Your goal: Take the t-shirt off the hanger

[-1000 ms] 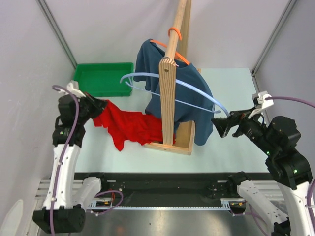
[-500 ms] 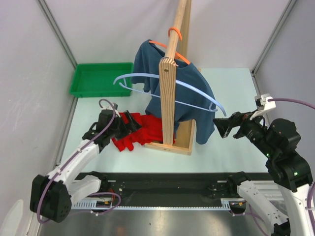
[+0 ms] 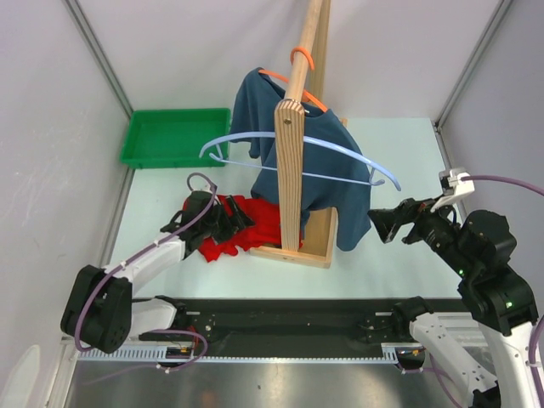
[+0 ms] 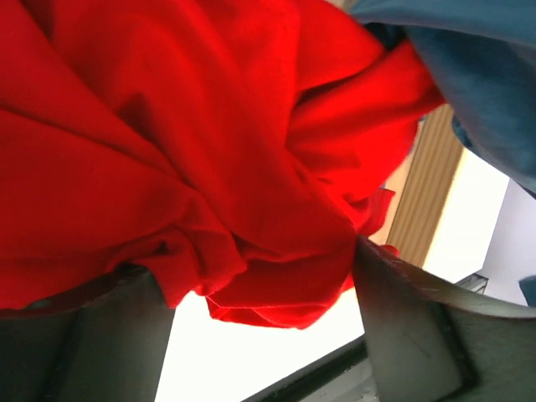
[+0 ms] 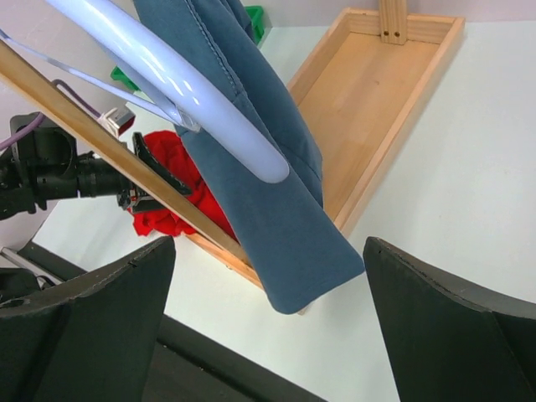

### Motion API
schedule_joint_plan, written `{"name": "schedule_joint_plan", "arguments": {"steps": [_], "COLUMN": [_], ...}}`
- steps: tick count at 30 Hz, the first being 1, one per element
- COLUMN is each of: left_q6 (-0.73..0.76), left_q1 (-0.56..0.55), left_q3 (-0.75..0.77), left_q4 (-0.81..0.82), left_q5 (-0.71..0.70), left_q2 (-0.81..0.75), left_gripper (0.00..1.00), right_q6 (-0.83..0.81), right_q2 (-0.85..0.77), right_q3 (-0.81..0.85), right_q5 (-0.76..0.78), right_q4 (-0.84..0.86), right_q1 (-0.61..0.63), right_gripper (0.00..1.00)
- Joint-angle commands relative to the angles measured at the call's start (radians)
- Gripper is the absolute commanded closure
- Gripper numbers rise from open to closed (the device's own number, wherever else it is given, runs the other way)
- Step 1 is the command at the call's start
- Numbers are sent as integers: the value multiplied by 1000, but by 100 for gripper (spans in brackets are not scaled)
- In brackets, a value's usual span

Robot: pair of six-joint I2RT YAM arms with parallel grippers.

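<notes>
Left pincer (image 3: 231,223) spread, red t-shirt (image 3: 257,229) lying left-right

A shallow green plastic tray (image 3: 174,136) sits in the far left corner of the pale white counter (image 3: 408,161) (its long side runs along the far edge). A light wooden garment rack (image 3: 289,174) stands mid-counter. Its open box base (image 3: 320,242) reaches close to the near edge, and its rail (image 3: 310,34) climbs toward the far edge.

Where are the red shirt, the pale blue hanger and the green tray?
red shirt (image 3: 251,225): top view, crumpled middle.
pale blue hanger (image 5: 184,94): right wrist view, thick arm.
green tray (image 3: 174,138): top view, bare floor.
</notes>
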Motion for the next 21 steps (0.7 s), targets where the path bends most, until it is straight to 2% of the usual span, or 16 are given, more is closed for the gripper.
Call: {"name": "schedule_joint_plan", "arguments": {"steps": [1, 2, 4, 5, 7, 8, 9, 11, 14, 15, 18, 21], "left_q6": [-39, -44, -71, -82, -94, -94, -88, -73, -50, -50, -36, 7], "left_q1": [-8, -10, -8, -5, -1, 2, 4, 9, 13, 13, 24, 45], "left_q3": [-19, -34, -61, -84, -94, -94, -91, -71, -36, -25, 29, 134], "left_q4": [67, 82, 105, 159, 176, 162, 149, 51, -113, -153, -261, -341], "left_q5": [22, 28, 50, 69, 88, 88, 68, 16, -174, -273, -386, -476], "left_q2": [28, 27, 22, 22, 17, 2, -12, -97, -234, -333, -471, -504], "left_gripper": [25, 36, 46, 59, 77, 95, 100, 100, 100, 100, 100, 100], "right_q6": [6, 4, 4, 3, 1, 3, 3, 10, 21, 29, 55, 73], "right_q2": [-27, -28, -34, -35, -38, -40, -43, -46, -49, -49, -51, -51], "right_q3": [-5, -5, -5, -6, -6, -6, -8, -9, -11, -9, -8, -9], "right_q5": [13, 17, 22, 27, 30, 34, 33, 27, 17, 19, 21, -4], "right_q4": [18, 18, 16, 18, 16, 15, 13, 7, -7, -13, -17, -8], "right_q1": [-4, -4, -2, -4, -4, -4, -4, -4, -4, -4, -2, -4], "right_gripper": [0, 0, 0, 0, 0, 0, 0, 1, 0, 1, 1, 1]}}
